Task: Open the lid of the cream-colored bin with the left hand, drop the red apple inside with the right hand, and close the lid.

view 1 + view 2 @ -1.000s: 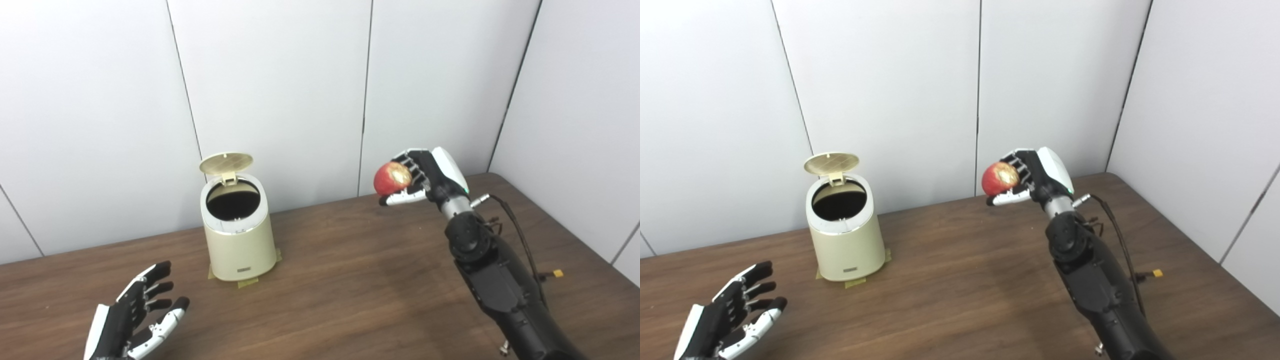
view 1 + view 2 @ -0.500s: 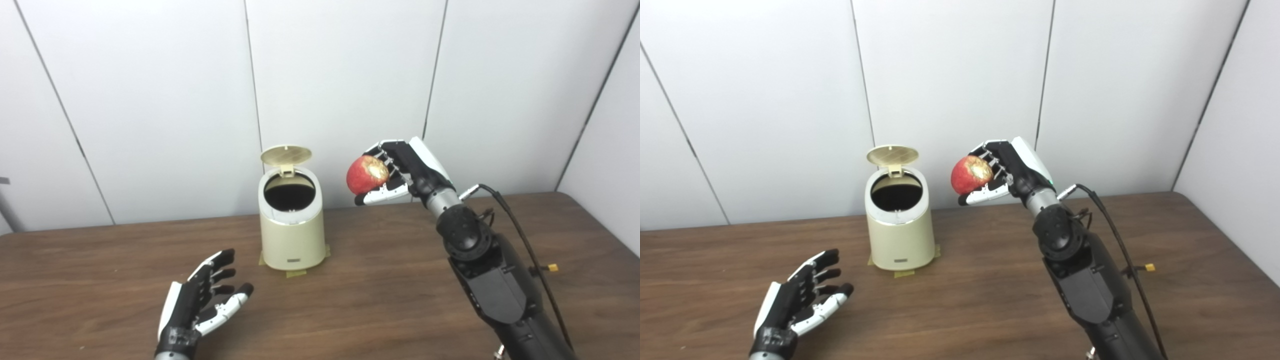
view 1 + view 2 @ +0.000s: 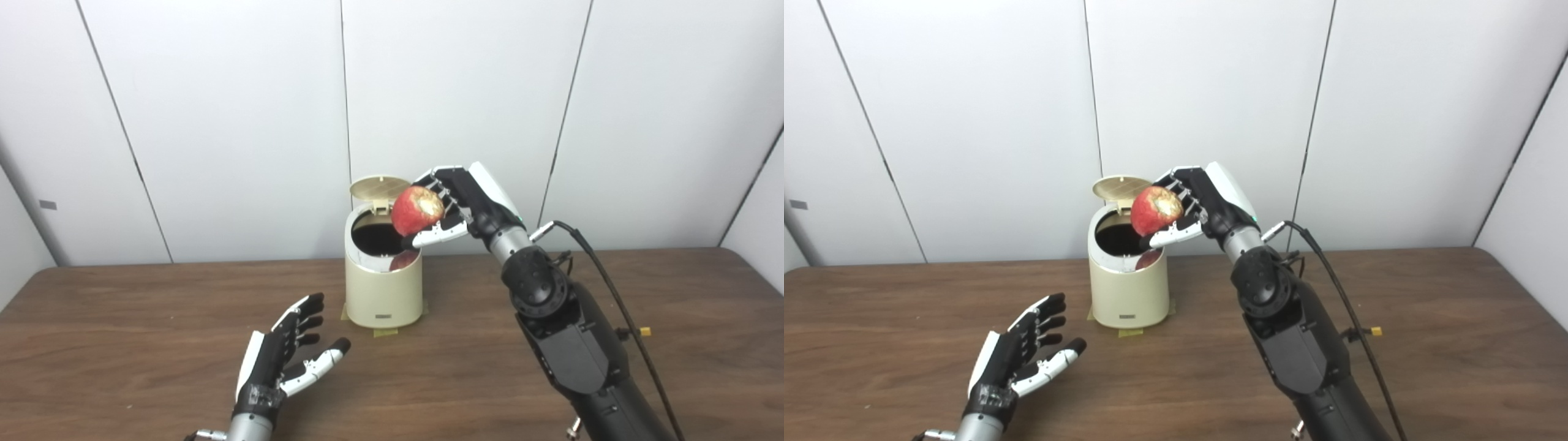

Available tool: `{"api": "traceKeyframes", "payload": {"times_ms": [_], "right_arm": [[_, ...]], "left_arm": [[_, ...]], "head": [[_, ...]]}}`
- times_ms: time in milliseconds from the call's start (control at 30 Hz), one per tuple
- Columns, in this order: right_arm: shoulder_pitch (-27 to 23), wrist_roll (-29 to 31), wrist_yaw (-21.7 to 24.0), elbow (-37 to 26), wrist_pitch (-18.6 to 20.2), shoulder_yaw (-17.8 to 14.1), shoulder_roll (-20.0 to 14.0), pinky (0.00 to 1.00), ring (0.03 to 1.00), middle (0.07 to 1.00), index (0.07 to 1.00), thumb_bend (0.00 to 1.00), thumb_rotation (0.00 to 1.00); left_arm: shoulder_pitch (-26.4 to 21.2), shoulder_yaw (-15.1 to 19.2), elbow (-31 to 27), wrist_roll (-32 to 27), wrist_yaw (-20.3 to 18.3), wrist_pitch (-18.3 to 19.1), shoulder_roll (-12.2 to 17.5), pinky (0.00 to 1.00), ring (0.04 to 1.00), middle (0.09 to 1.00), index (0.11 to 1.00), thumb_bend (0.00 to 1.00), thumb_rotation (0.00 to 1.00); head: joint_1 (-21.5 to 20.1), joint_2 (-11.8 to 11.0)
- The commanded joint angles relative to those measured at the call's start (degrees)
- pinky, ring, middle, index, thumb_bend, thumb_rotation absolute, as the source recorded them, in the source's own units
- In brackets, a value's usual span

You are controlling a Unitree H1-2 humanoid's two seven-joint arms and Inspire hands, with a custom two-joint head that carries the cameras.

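Red apple (image 3: pixel 417 211) — pale, perhaps bitten patch

Cream-colored bin (image 3: pixel 383 293), upright on tabletop (image 3: pixel 122 318), lid (image 3: pixel 380 187) raised; red apple (image 3: pixel 417 211) held just above its right rim.

Black right hand (image 3: pixel 456 202) with white back shell and white thumb; behind its wrist, silver cuff, black ball joint, black cable (image 3: pixel 603 275). Left hand (image 3: pixel 285 355) alike.

Two head-height views side by side, angled down across the table (image 3: pixel 122 318), sharing the bin (image 3: pixel 1127 294) and both arms.
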Motion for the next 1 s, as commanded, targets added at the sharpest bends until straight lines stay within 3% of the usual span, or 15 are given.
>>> {"api": "traceKeyframes", "payload": {"times_ms": [0, 733, 967], "right_arm": [[-4.16, -0.49, -1.54, -0.10, -0.89, -0.46, -0.25, 0.26, 0.361, 0.482, 0.554, 0.51, 0.00], [-6.89, 1.18, -2.95, 9.10, -4.93, -0.06, 2.17, 0.25, 0.362, 0.485, 0.553, 0.51, 0.00], [-7.01, 1.82, -2.96, 10.08, -4.36, -0.26, 2.98, 0.27, 0.371, 0.498, 0.541, 0.51, 0.00]], "left_arm": [[-2.30, -0.26, -1.36, 0.63, 0.54, -1.96, -0.01, 0.80, 0.843, 0.873, 0.871, 0.69, 0.24], [-2.47, -0.77, -2.02, 0.78, 1.02, -1.26, -0.93, 0.78, 0.838, 0.867, 0.866, 0.68, 0.21], [-2.54, -0.91, -2.12, 0.99, 1.34, -1.15, -1.37, 0.77, 0.835, 0.863, 0.863, 0.67, 0.19]], "head": [[0.05, 0.08], [1.91, 1.30], [2.78, 1.55]]}}
